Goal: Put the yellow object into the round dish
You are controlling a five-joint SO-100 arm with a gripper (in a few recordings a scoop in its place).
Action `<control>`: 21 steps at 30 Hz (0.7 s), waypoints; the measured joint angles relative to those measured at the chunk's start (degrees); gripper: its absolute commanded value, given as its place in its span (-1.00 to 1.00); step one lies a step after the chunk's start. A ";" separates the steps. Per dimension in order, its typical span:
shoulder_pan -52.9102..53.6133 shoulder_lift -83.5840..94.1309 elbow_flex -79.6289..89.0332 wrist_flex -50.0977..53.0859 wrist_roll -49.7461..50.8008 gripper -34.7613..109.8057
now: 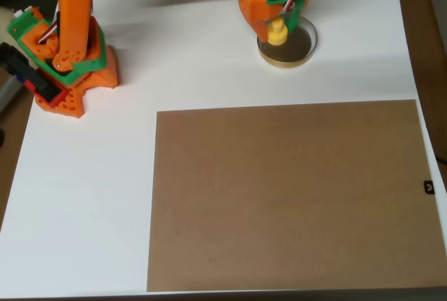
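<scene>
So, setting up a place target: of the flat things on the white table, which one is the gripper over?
The round dish, not the brown board; the gripper holds the yellow object above it.

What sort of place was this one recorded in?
Probably a hobby or lab bench: a white table with a brown board, a 3D-printed-looking orange-and-green arm, its tool holding the yellow object over the round dish.

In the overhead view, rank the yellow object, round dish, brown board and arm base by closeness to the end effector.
1. Yellow object, at the end effector.
2. Round dish, directly beneath.
3. Brown board, lower in the picture.
4. Arm base, far left.
</scene>
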 measured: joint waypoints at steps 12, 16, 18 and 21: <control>-2.55 -9.49 -9.67 0.88 0.26 -0.53; -2.37 -12.04 -14.41 2.64 0.00 -0.52; -2.29 -12.30 -15.29 3.08 0.26 -0.46; -2.46 -12.39 -16.08 4.04 0.26 -0.38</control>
